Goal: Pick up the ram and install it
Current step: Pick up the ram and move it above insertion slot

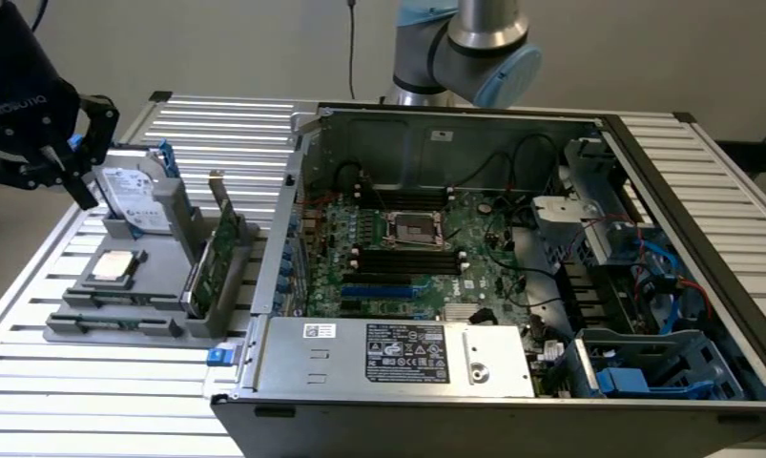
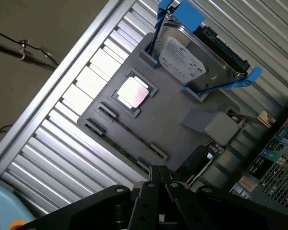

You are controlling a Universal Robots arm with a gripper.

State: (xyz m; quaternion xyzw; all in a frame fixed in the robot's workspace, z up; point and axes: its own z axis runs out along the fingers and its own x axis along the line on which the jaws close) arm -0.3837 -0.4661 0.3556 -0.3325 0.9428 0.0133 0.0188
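Exterior view, starting at its left: the gripper (image 1: 74, 170) hangs over the far end of the grey fixture tray (image 1: 166, 286), just beside the hard drive (image 1: 134, 196) standing in its blue rails. White lettering on the gripper body looks like "ROBOTIQ", though not every letter is sure. In the wrist view the gripper (image 2: 158, 170) has its fingers pressed together with nothing between them.

The ram (image 1: 109, 323) sits on edge in a long slot at the near end of the tray, apart from the gripper and untouched. In the wrist view it is the dark, thin strip (image 2: 132, 135) running between two end clips, just beside the processor (image 2: 133, 92) in its square pocket.

I judge the ram to be light and stiff but delicate. It is a thin board with chips on its faces and contacts along the buried edge. The safest hold is probably across the two flat faces near the middle of the exposed upper edge, squarely, so that it does not twist or slip.

Further right stands the green expansion card (image 1: 217, 250), then the open computer case (image 1: 688, 191) with its motherboard (image 1: 408, 258). The hard drive's white label and the stickers on the power supply (image 1: 396, 353) carry print too small to read.
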